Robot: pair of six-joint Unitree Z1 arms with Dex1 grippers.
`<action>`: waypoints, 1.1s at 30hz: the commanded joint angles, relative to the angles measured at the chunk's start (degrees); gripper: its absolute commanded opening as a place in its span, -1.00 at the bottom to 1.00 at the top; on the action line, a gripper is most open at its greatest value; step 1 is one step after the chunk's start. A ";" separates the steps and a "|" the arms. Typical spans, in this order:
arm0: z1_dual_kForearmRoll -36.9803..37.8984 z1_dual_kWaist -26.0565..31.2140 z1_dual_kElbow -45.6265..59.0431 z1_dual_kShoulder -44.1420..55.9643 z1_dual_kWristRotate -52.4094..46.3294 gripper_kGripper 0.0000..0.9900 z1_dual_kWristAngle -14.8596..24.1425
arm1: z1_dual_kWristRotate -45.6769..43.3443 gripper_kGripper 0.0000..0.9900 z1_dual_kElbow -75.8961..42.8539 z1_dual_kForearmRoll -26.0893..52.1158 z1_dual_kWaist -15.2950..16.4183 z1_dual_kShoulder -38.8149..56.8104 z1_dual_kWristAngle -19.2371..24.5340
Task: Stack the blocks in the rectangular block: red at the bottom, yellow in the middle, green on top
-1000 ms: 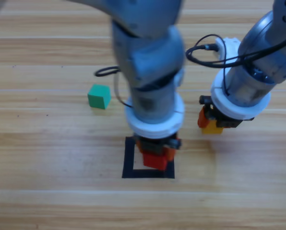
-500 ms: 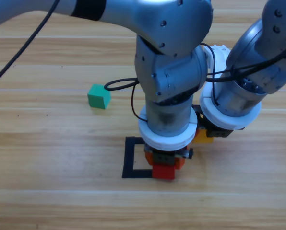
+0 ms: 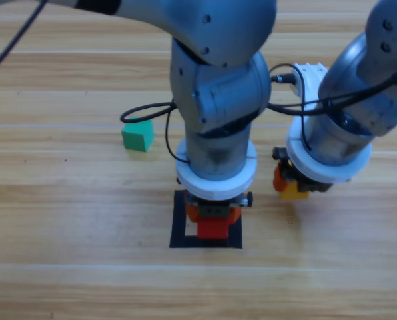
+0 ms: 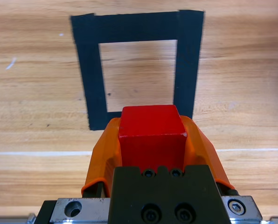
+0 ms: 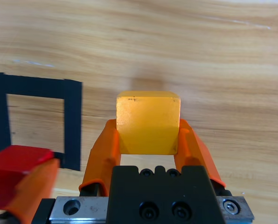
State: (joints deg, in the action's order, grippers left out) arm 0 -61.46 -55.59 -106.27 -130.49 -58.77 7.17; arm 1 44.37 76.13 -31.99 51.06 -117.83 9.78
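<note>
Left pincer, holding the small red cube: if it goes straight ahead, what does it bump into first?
Probably the wooden table inside the black tape square; depth is hard to judge.

Lab: taped square [image 3: 179, 220], wooden table [image 3: 65, 220].

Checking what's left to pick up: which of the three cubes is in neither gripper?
The green cube, alone on the table. The left gripper holds the red cube; the right gripper holds the yellow cube.
</note>
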 commanded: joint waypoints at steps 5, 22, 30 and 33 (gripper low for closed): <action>1.16 2.16 1.86 1.29 -1.26 -1.00 0.21 | 2.04 -0.76 -5.64 -0.62 -4.39 3.39 1.83; 8.11 3.30 6.69 -0.55 2.69 -1.00 -0.93 | 2.48 -0.76 -7.04 0.17 -4.74 4.89 1.83; 8.63 4.35 6.52 -1.43 4.54 -1.00 -1.02 | 2.48 -0.76 -7.40 0.70 -4.83 4.89 1.74; 8.72 4.44 6.43 -1.78 4.80 -1.00 -0.93 | 2.48 -0.76 -7.57 0.87 -4.83 4.89 1.74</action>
State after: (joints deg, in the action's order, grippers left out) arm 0 -53.57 -52.46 -100.49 -129.26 -54.62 6.64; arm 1 46.59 70.14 -31.98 48.13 -116.28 11.21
